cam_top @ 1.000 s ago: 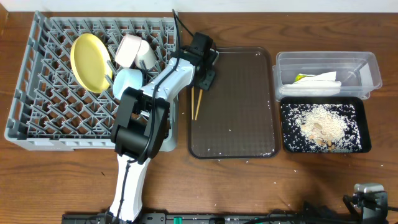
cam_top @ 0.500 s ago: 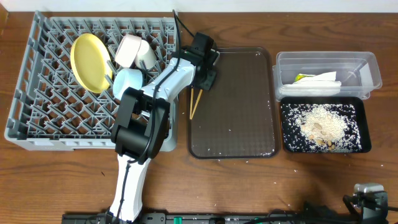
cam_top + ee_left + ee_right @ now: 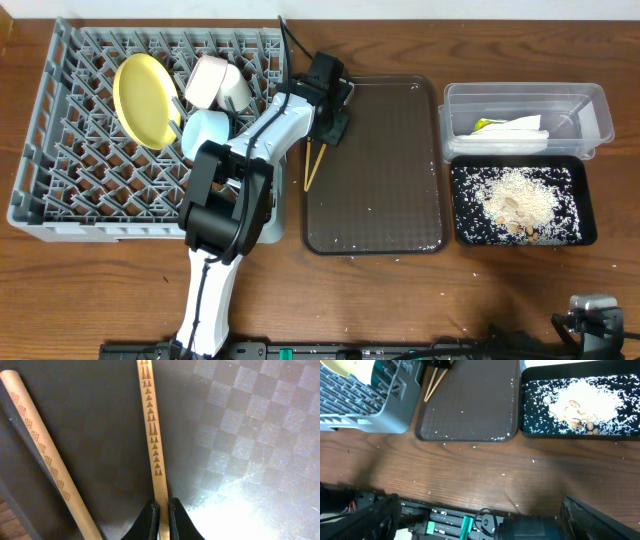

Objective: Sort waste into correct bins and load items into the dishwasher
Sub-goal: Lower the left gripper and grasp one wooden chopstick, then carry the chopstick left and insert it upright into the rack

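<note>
The left end effector (image 3: pixel 164 510) is reaching over the left edge of the brown tray (image 3: pixel 400 200), and its jaws are squeezing narrowly onto one chopstick (image 3: pixel 152 425) near that stick's middle. The second chopstick (image 3: pixel 42 455) is lying loose just beside it on the tray, angling away from the gripped one; whether the gripped stick is lifting off the surface cannot be told. Scattered rice crumbs (image 3: pixel 515 200) are sitting mostly in the black tray (image 3: pixel 585 232) on the right, with a few specks resting on the brown tray and the bench (image 3: pixel 100 290). Behind the black tray, the clear tub (image 3: pixel 592 100) is holding the crumpled napkin (image 3: pixel 510 130). On the left, the grey dish rack (image 3: pixel 60 180) is carrying the yellow plate (image 3: pixel 145 100) tilted on edge, with the white bowl (image 3: pixel 203 80), white cup (image 3: pixel 236 92) and light blue bowl (image 3: pixel 207 128) clustering beside it. The right end effector (image 3: pixel 480 502) is hanging over the bench's near edge with its jaws spreading wide, holding nothing.
</note>
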### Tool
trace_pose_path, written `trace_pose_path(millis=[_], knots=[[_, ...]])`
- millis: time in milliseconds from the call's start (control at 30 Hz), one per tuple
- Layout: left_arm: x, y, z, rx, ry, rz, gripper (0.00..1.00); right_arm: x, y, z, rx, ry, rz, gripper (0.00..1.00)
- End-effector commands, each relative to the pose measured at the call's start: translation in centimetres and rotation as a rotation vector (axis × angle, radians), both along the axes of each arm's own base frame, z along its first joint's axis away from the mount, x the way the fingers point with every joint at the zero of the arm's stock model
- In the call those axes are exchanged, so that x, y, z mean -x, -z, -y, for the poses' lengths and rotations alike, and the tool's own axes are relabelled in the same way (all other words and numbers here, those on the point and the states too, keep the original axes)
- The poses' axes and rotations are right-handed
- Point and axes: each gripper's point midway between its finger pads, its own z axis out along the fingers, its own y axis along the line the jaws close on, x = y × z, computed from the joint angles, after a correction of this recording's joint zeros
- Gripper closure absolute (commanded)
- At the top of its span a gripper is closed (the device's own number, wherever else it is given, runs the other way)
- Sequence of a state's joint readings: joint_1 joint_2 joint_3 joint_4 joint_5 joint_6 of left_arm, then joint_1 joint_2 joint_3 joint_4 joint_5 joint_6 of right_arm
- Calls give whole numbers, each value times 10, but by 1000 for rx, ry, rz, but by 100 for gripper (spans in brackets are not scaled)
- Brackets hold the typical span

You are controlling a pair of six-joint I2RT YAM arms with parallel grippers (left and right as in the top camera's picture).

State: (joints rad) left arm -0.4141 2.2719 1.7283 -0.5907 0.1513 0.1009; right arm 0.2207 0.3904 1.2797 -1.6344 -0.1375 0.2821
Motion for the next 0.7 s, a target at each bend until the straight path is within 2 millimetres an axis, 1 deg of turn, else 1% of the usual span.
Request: trace_pose_path(millis=[0, 67, 233, 433, 500, 600, 667], knots=[[-10, -36, 1, 19, -1, 69, 93, -1, 0, 2, -2, 23, -3, 1], [-11, -47, 2, 28, -1, 89, 93, -1, 0, 2, -2, 24, -3, 1], [-12, -62, 2, 40, -1, 116, 93, -1, 0, 2, -2, 23, -3, 1], [-11, -64, 2, 45, -15, 113, 92, -1, 0, 2, -2, 23, -3, 1], [-11, -68, 2, 48, -15, 118, 92, -1, 0, 2, -2, 23, -3, 1], [-12, -80, 2, 57, -15, 139, 93, -1, 0, 2, -2, 24, -3, 1], [-12, -92, 2, 66, -15, 161, 93, -1, 0, 2, -2, 24, -3, 1]])
